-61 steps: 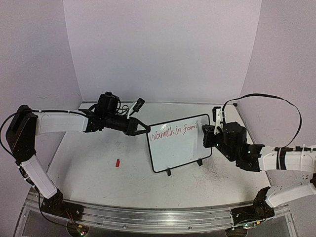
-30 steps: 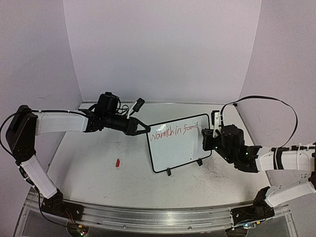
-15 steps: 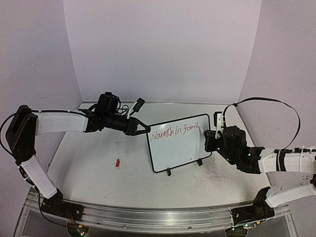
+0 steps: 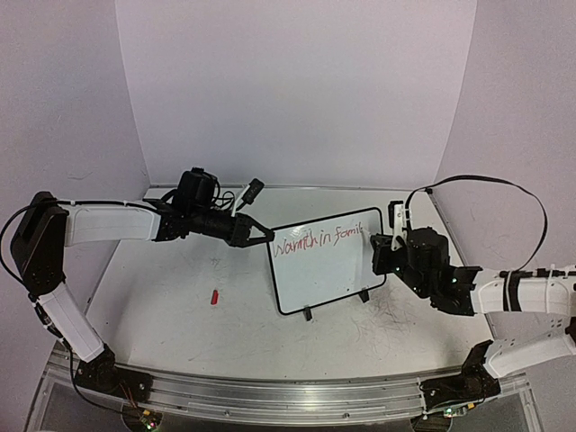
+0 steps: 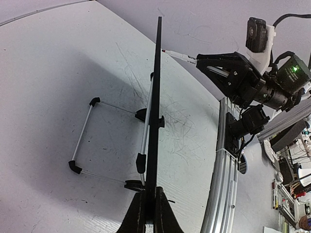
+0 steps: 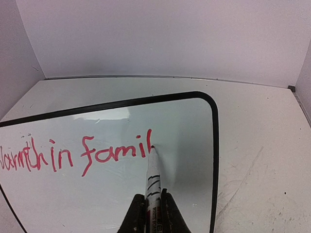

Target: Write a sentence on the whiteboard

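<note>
The whiteboard [image 4: 328, 270] stands tilted on its clip feet at the table's middle. It also shows edge-on in the left wrist view [image 5: 155, 97] and face-on in the right wrist view [image 6: 112, 194]. The sentence [image 6: 73, 153] reads "Warmth in famil" in red on one line, also seen from above [image 4: 315, 240]. My left gripper [image 5: 149, 213] is shut on the board's left edge [image 4: 268, 237]. My right gripper [image 6: 153, 211] is shut on a white marker [image 6: 154, 179], whose red tip touches the board just right of the last "l".
A small red marker cap [image 4: 215, 296] lies on the scuffed white tabletop left of the board. The board's wire stand [image 5: 85, 136] sticks out behind it. The aluminium rail [image 4: 288, 389] runs along the near edge. White walls enclose the table.
The right gripper with the marker has drawn the "l" after "fami" and now rests at its lower right. The left arm and the board have not moved.
</note>
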Motion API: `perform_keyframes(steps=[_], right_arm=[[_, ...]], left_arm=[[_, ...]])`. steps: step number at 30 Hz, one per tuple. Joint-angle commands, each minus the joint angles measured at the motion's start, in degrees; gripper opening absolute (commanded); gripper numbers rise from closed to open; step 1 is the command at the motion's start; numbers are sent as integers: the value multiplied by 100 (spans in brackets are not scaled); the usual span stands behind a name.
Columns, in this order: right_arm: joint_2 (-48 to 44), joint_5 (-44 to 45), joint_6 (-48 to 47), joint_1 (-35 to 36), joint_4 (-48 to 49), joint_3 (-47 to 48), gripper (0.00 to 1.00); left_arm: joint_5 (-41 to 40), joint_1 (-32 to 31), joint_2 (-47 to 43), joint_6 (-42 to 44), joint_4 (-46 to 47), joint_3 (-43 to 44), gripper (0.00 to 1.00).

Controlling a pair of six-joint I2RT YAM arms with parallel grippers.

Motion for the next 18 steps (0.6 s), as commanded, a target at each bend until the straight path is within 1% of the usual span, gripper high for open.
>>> perform_keyframes(steps=[1, 9, 18], right_arm=[[65, 121, -144, -35, 248, 309, 0], [124, 272, -147, -40, 256, 303, 0], [184, 130, 7, -41, 142, 187, 0]], left_arm=[[133, 25, -273, 83, 109, 19, 0], [132, 25, -268, 83, 108, 15, 0], [131, 25, -272, 83, 104, 18, 0]])
